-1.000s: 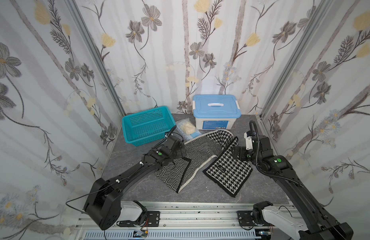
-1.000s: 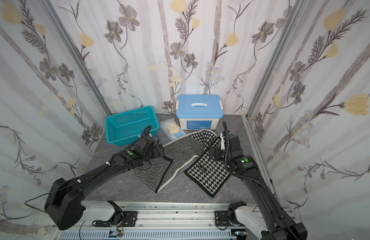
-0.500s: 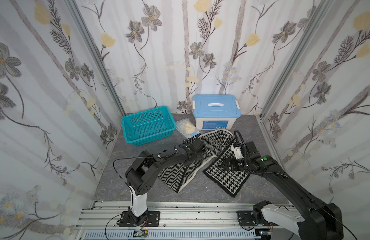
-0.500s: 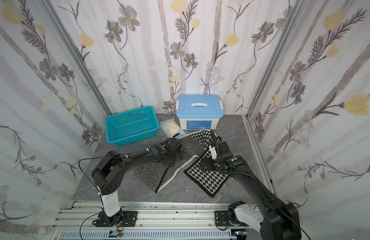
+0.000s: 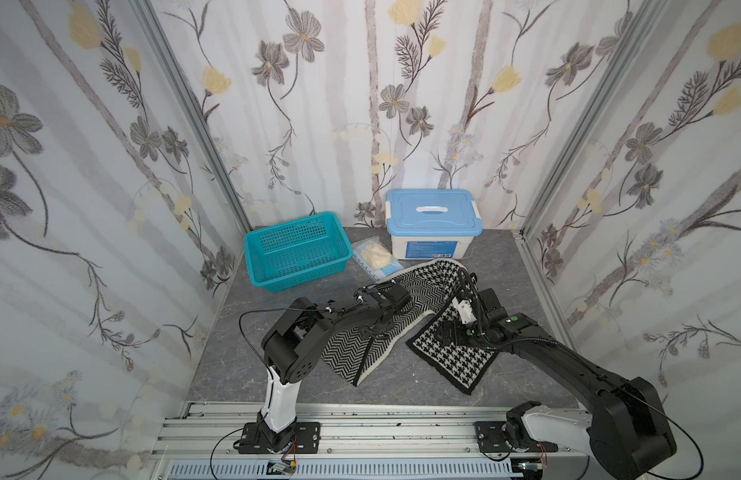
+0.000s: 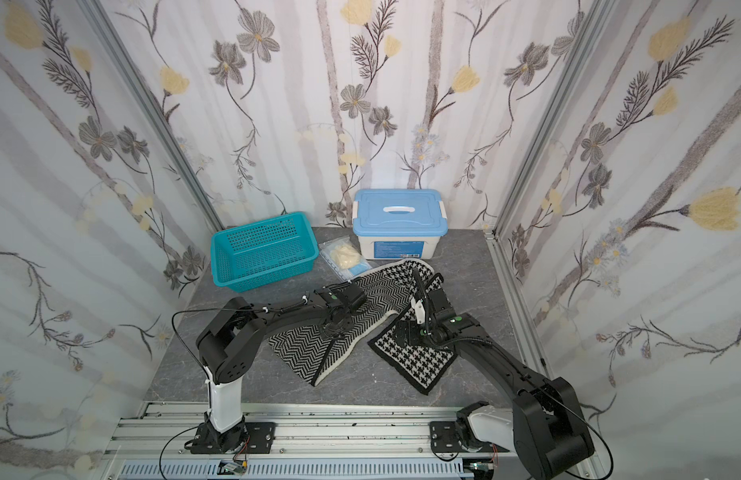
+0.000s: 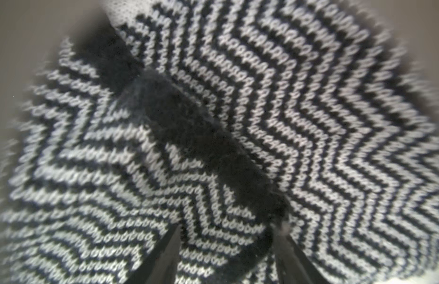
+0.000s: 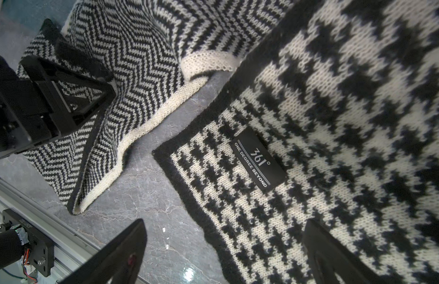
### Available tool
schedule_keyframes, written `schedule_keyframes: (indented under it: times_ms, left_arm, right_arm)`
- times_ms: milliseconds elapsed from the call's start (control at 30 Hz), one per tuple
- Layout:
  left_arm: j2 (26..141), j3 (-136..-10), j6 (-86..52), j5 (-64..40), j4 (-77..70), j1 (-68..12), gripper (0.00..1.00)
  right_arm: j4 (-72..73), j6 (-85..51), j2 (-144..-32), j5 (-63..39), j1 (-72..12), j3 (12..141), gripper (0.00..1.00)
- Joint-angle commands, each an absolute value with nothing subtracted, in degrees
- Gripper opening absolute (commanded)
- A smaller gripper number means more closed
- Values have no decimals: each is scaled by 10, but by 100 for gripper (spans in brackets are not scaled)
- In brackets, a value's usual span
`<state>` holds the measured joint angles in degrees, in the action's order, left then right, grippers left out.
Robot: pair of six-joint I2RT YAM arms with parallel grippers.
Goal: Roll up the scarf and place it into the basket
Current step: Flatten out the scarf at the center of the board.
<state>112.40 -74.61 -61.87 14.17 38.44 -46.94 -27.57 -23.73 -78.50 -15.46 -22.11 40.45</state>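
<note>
Half herringbone, half houndstooth: scarf (image 5: 429, 286) lies unrolled.

blurred zigzag scarf (image 7: 324, 127) fills view; tool (image 7: 228, 248) tips apart, astride black edging band (image 7: 188, 127)

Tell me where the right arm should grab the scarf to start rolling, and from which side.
Probably the black-edged front end of the scarf, the houndstooth part near the label. It lies flat with its edge free on the table, so come down from above at the robot's side of it. The right gripper is open, one of its fingers off the cloth.
</note>
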Motion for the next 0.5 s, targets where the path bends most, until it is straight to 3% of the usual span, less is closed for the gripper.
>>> schedule_keyframes:
  times_ms: [0, 133, 200, 267, 467]
  left_arm:
    - [1129, -744, -625, 165, 399, -466, 42]
    - [1120, -739, -616, 163, 400, -463, 30]
    - [1111, -736, -609, 158, 398, -460, 14]
    - [1098, -734, -594, 148, 400, -455, 7]
    - [1064, -714, -546, 112, 383, -443, 15]
  right_arm:
    - [-242, -245, -784, -163, -220, 404, 100]
    - [-248, -247, -806, -151, -221, 412, 100]
    - [-251, -249, -825, -144, -220, 420, 100]
    - [-248, -256, -839, -141, -219, 425, 100]
    - [-229, -279, -867, -137, -220, 420, 100]
